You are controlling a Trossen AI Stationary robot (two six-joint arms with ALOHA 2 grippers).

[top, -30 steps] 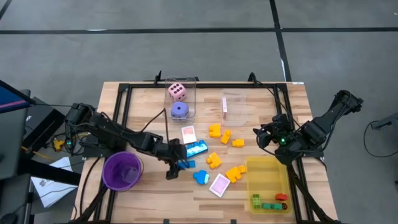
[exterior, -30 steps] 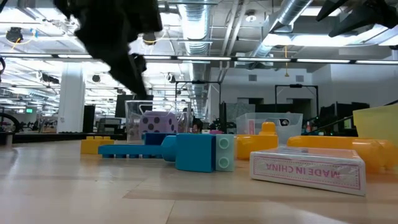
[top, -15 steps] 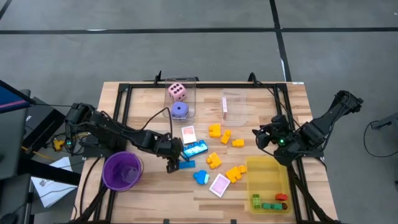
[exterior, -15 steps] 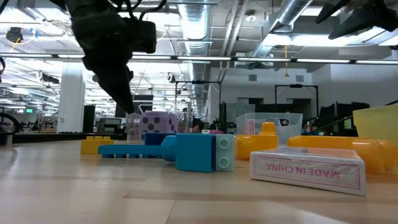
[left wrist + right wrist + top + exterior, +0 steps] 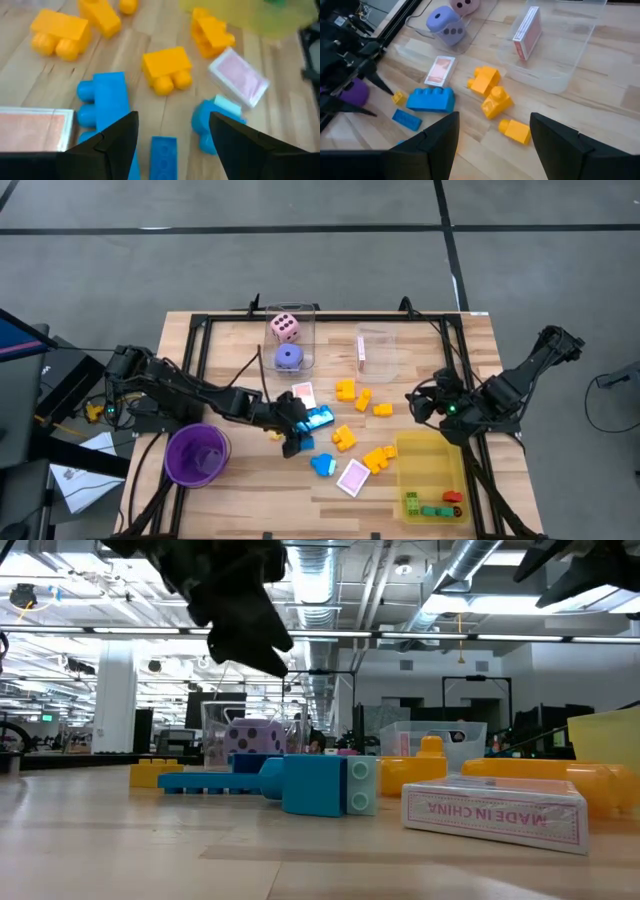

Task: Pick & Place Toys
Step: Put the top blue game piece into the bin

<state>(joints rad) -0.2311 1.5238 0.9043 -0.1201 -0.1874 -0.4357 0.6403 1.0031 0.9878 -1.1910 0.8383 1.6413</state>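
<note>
While the right gripper [image 5: 416, 404] hangs idle near the right table edge, fingers apart and empty, the left gripper [image 5: 296, 432] works mid-table, fingers spread fairly wide, nothing held.

Largest first:
- light wooden slatted table [image 5: 230, 350] carries everything.
- purple round plastic cup [image 5: 196, 455] sits behind the left fingers, beside that arm.
- translucent yellow plastic tray [image 5: 432, 465], well past the left fingertips, just beside the right gripper, holds small green and red blocks [image 5: 432, 506].
- two clear plastic boxes: one [image 5: 292, 330] with a pink dotted die [image 5: 285, 327] and a purple dotted die [image 5: 288, 357], other [image 5: 377, 348] with a red-backed card deck [image 5: 526, 32] on edge.
- wide blue plastic studded block [image 5: 104, 106] just off one left fingertip.
- yellow-orange studded blocks [image 5: 166, 67] scattered just ahead of the left fingers.
- flat pink-white card box [image 5: 238, 78] beyond the other fingertip.
- rounded blue piece [image 5: 212, 123] just inside that fingertip.
- pink-white card [image 5: 34, 128] beside the left finger.
- thin flat blue plate [image 5: 163, 156] lies between the left fingers, on the wood; contact can't be told.
</note>
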